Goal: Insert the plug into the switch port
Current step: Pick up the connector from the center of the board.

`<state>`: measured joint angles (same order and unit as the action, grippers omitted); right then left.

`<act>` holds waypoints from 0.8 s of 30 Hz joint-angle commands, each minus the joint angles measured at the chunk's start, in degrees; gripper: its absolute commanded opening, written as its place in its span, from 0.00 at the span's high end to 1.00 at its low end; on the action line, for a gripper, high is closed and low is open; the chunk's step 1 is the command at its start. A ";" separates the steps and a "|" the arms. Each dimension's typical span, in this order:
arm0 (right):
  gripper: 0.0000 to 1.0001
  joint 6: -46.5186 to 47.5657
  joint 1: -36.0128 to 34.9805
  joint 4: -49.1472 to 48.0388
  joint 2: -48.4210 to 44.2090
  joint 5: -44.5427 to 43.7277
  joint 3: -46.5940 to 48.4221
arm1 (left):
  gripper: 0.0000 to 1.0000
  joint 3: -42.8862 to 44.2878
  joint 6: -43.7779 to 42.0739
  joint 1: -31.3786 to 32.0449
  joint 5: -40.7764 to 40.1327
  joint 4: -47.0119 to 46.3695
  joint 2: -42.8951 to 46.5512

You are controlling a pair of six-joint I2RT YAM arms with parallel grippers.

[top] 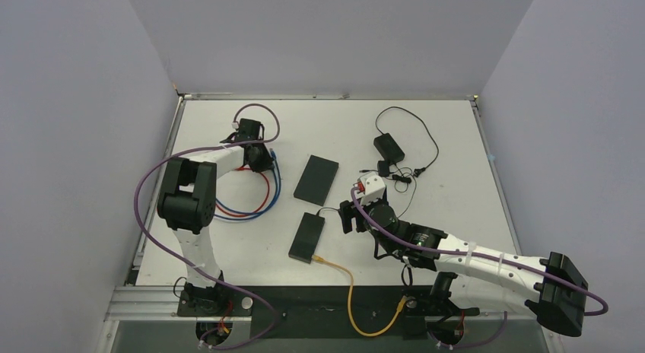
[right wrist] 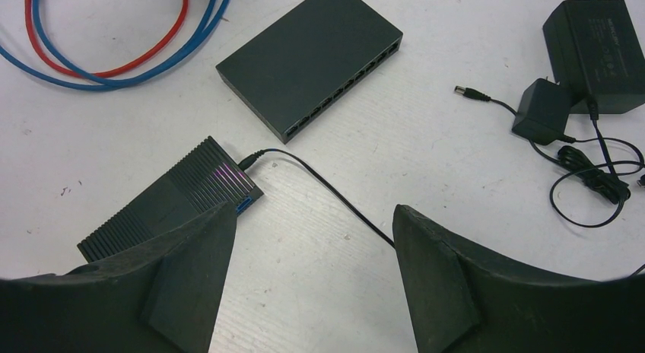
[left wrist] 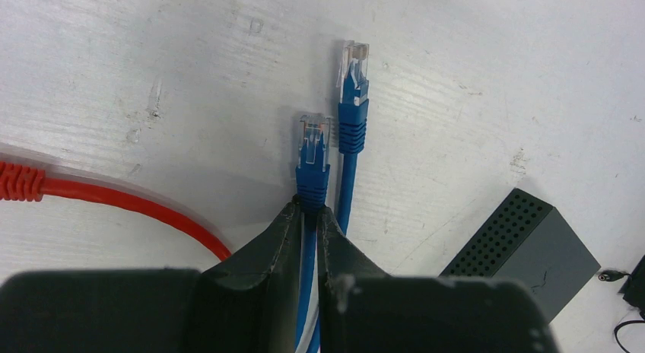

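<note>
Left end effector [left wrist: 308, 216]: pinched shut on blue cable [left wrist: 307, 269], just behind the plug [left wrist: 312, 151]. Plug: clear tip, blue ribbed boot, sticking out past the fingertips over the surface [left wrist: 152, 64]. It sits left of the switch [top: 316, 178], apart from it. Second plug [left wrist: 353, 87], also blue, lies loose just beside the first. Right end effector [right wrist: 312, 212]: jaws wide, holding nothing, right of the switch and nearer the bases, beside a ribbed box [right wrist: 179, 193].

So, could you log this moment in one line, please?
left gripper shut on blue cable | right gripper open | switch untouched
</note>
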<state>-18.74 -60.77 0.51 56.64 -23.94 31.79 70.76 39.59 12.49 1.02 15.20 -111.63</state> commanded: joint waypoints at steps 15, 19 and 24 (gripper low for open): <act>0.29 1.36 0.28 -0.69 -0.29 1.20 3.37 | 1.00 -7.35 -2.61 1.51 2.24 1.30 17.76; 0.29 2.22 0.25 1.54 -1.13 3.20 4.29 | 1.00 -9.62 -3.94 2.37 5.61 1.51 22.90; 0.29 2.48 0.23 2.22 -3.19 3.07 4.60 | 1.00 -10.39 -5.80 3.18 8.03 2.10 30.79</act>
<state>-16.97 -60.77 2.63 55.96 -21.39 33.85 60.07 36.42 15.00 6.13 17.47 -87.57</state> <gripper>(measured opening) 0.708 0.003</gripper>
